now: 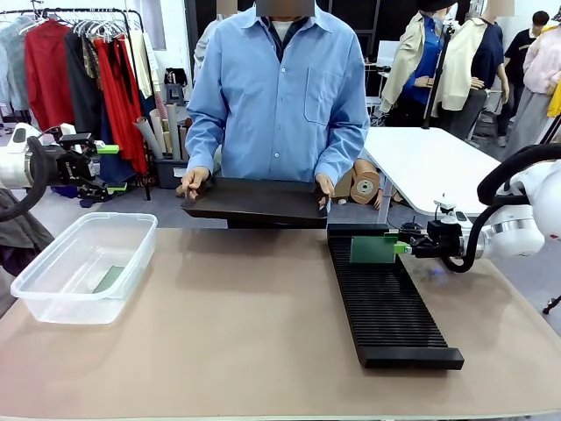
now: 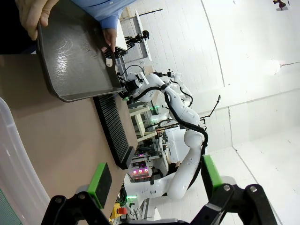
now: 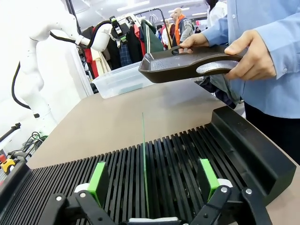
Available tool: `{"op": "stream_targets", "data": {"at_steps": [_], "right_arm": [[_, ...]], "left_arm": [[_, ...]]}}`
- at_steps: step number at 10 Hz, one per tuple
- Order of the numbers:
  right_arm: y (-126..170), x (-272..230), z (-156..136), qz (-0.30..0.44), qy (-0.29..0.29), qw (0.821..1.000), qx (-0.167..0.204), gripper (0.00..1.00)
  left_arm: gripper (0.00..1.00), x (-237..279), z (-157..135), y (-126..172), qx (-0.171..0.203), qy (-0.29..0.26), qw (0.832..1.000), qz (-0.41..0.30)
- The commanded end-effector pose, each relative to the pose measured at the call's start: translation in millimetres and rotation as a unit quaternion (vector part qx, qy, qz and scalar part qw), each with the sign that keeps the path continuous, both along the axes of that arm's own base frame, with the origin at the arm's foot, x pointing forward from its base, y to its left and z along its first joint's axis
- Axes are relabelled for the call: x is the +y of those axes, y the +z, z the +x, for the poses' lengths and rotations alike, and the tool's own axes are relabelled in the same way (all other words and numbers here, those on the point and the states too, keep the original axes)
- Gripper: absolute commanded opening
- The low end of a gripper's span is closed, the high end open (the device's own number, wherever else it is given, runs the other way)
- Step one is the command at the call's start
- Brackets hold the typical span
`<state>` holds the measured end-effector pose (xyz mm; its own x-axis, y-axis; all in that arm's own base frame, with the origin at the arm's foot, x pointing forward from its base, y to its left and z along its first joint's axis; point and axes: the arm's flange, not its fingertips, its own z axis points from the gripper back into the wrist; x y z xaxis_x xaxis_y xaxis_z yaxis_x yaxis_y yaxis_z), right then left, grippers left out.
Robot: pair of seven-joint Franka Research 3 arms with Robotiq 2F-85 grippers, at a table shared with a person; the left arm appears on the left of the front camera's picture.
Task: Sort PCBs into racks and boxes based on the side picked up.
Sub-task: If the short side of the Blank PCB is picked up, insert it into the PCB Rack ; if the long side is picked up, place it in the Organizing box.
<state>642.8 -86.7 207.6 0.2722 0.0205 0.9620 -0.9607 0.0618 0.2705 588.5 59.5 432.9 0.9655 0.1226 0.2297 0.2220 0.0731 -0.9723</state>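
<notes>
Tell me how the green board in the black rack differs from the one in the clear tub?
The PCB in the rack stands upright on edge in a slot of the ribbed black rack; the PCB in the tub lies flat on the floor of the clear plastic tub. The first sits between the right gripper's open fingers; the second lies alone. Both are thin green boards.

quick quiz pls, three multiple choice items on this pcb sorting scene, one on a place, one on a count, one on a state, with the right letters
1. Where does the PCB at the right gripper stand?
A. upright in the black rack
B. flat on the person's tray
C. on the bare table

2. How many PCBs lie in the clear box?
A. none
B. one
C. three

3. How are the right gripper's jaws?
A. shut on the board
B. open, either side of the board
C. shut on the tray

Answers: 1 A, the right wrist view shows the board edge-on in a slot. 2 B, one green board shows through the box. 3 B, both green pads stand clear of the board.
</notes>
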Motion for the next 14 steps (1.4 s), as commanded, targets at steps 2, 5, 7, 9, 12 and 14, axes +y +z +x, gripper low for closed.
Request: {"op": "stream_targets", "data": {"at_steps": [2, 5, 7, 9, 12, 14], "right_arm": [[-0.3, 0.0, 0.0, 0.0, 0.0, 1.0, 0.0, 1.0], [-0.3, 0.0, 0.0, 0.0, 0.0, 1.0, 0.0, 1.0], [-0.3, 0.0, 0.0, 0.0, 0.0, 1.0, 0.0, 1.0], [-0.3, 0.0, 0.0, 0.0, 0.0, 1.0, 0.0, 1.0], [-0.3, 0.0, 0.0, 0.0, 0.0, 1.0, 0.0, 1.0], [-0.3, 0.0, 0.0, 0.0, 0.0, 1.0, 0.0, 1.0]], "left_arm": [[1.0, 0.5, -1.1, 2.5, 0.002, -0.001, 1.0, 0.0], [1.0, 0.5, -1.1, 2.5, 0.002, -0.001, 1.0, 0.0], [1.0, 0.5, -1.1, 2.5, 0.002, -0.001, 1.0, 0.0], [1.0, 0.5, -1.1, 2.5, 0.002, -0.001, 1.0, 0.0], [1.0, 0.5, -1.1, 2.5, 0.002, -0.001, 1.0, 0.0], [1.0, 0.5, -1.1, 2.5, 0.002, -0.001, 1.0, 0.0]]}}
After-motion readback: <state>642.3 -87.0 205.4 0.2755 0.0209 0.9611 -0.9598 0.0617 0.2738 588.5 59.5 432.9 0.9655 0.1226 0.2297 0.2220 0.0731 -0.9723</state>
